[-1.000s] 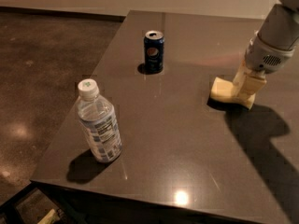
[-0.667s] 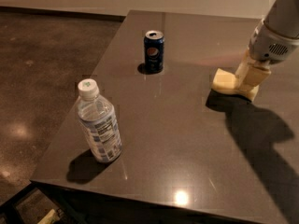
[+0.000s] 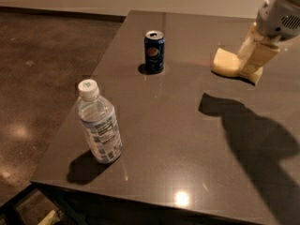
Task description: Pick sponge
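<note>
The pale yellow sponge (image 3: 225, 62) is at the right side of the view, held above the dark table (image 3: 178, 139). Its shadow lies apart from it on the tabletop below. My gripper (image 3: 247, 68) comes down from the upper right. Its cream fingers (image 3: 255, 55) are shut on the sponge's middle, and the ends of the sponge stick out to the left and lower right.
A dark blue soda can (image 3: 154, 51) stands upright at the table's back middle. A clear water bottle (image 3: 99, 123) with a white cap stands near the front left corner. The table's left and front edges drop to a brown floor (image 3: 42, 78).
My gripper has risen from the tabletop with the sponge in it. The sponge's shadow now lies apart from it. The can and bottle have not moved.
</note>
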`<state>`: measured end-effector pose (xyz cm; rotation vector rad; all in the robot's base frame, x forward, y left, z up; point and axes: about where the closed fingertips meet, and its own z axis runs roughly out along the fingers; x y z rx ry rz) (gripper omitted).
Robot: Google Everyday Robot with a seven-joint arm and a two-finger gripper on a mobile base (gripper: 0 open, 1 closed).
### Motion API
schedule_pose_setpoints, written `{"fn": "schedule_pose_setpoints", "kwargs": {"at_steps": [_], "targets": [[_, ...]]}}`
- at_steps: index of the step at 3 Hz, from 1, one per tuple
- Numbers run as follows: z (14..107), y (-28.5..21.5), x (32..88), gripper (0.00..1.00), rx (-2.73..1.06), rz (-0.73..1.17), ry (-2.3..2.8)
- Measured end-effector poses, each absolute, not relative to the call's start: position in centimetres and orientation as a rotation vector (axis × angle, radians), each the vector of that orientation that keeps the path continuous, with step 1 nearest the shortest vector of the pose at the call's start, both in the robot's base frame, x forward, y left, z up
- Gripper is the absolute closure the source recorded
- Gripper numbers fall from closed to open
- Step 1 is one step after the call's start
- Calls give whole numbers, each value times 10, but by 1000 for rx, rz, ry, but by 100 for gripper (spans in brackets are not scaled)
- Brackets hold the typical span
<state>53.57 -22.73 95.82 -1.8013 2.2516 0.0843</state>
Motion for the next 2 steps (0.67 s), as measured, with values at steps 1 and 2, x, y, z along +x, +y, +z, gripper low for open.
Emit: {"fn": "schedule_pose_setpoints", "kwargs": {"at_steps": [1,2], "targets": [[987,-210,529,100,-1816,94,2163],[988,-207,539,100,-1792,72,2139]]}}
